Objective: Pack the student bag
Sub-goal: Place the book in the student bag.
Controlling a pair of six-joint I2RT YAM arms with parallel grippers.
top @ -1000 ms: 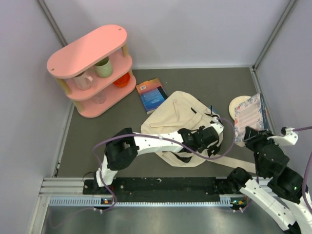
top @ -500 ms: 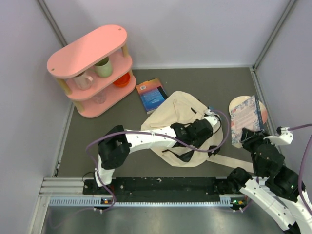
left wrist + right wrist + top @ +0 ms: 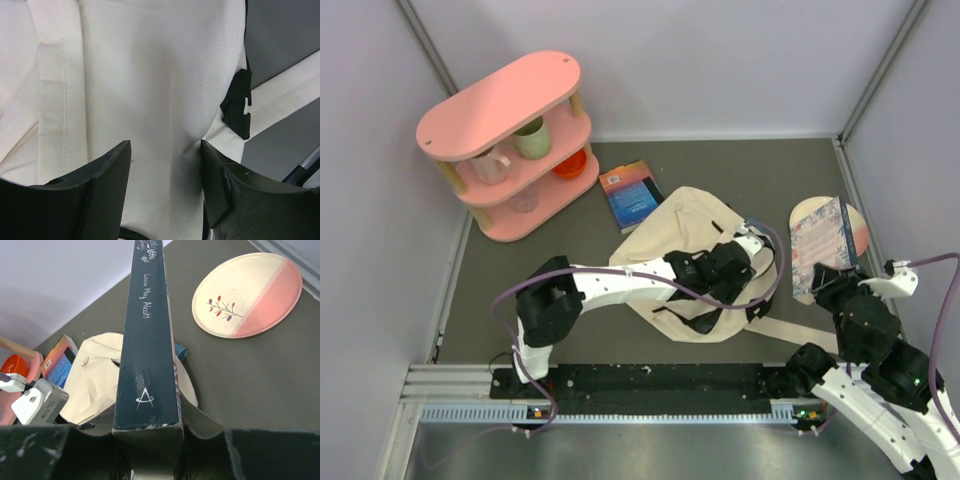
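The cream student bag point(image 3: 685, 235) lies crumpled on the grey floor mat in the middle. My left gripper point(image 3: 740, 265) hovers low over its right side. In the left wrist view this gripper point(image 3: 165, 175) is open, both dark fingers point(image 3: 107, 185) straddling a fold of the bag's cream canvas point(image 3: 150, 90) without pinching it. A black buckle point(image 3: 237, 102) and a cream strap point(image 3: 290, 92) show at the right. My right gripper point(image 3: 832, 283) is shut on a floral book point(image 3: 820, 245) held on edge; its dark blue spine point(image 3: 147, 340) fills the right gripper point(image 3: 150, 425).
A pink-and-cream plate point(image 3: 862, 225) lies behind the held book, also seen as the plate point(image 3: 247, 295). A second, orange-blue book point(image 3: 630, 193) lies beside the bag's far left. A pink shelf point(image 3: 510, 140) with cups and an orange bowl stands back left. Walls enclose three sides.
The left gripper's jaws have spread apart and it has shifted slightly up over the bag. The right arm has barely moved, the book still covering part of the plate.
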